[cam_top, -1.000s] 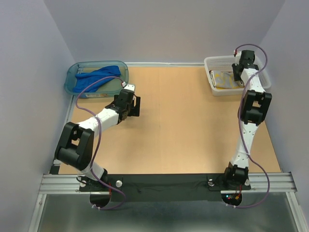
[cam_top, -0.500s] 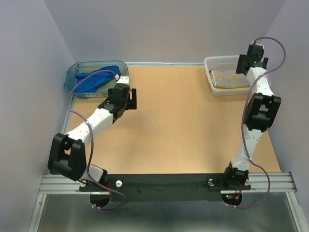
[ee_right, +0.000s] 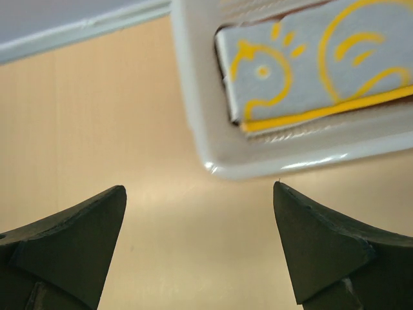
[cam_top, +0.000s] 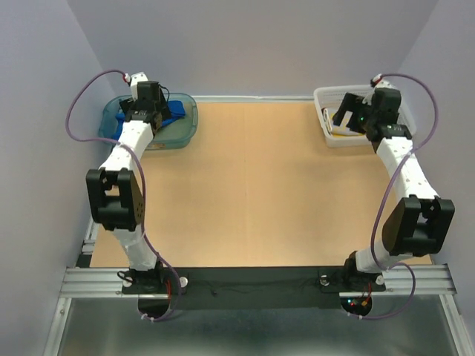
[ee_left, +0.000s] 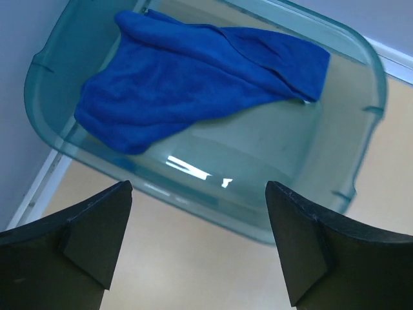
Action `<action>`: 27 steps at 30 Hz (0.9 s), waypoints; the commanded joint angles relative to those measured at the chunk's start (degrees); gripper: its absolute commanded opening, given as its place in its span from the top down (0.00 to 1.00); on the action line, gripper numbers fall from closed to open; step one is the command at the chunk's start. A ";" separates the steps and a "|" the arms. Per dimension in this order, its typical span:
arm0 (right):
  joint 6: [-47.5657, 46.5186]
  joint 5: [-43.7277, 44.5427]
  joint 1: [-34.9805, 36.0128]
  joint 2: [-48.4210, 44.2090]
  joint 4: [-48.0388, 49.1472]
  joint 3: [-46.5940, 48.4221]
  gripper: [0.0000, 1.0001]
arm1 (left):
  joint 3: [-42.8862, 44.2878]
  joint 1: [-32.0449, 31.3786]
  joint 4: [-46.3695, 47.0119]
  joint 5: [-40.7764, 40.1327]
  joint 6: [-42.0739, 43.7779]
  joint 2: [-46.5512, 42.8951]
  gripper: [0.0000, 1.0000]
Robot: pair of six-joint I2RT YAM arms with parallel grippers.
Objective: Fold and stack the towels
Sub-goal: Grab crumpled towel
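Hovering above the tub (ee_left: 364, 77) at the far left corner of the table (cam_top: 260, 193), the left gripper (ee_left: 197, 194) is held with its fingers spread wide and nothing between them, and the blue towel (ee_left: 193, 77) is seen crumpled inside that tub, bunched toward its far side. At the far right corner the right gripper (ee_right: 200, 190) is likewise held wide apart and empty just outside the basket (ee_right: 193, 97), in which the yellow towel (ee_right: 316, 58) is laid folded flat.
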 commanded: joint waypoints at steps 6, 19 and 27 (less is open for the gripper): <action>3.65 -7.37 7.79 -7.23 9.45 -13.89 0.00 | 20.93 4.42 -2.08 -0.36 -0.96 22.31 0.06; 2.69 -13.97 10.35 -5.12 12.36 -18.03 0.00 | 34.39 8.02 -0.15 5.26 -4.31 41.15 0.26; 3.30 -14.76 10.44 -5.20 12.53 -17.86 0.00 | 32.37 8.29 -0.24 8.52 0.62 37.41 1.00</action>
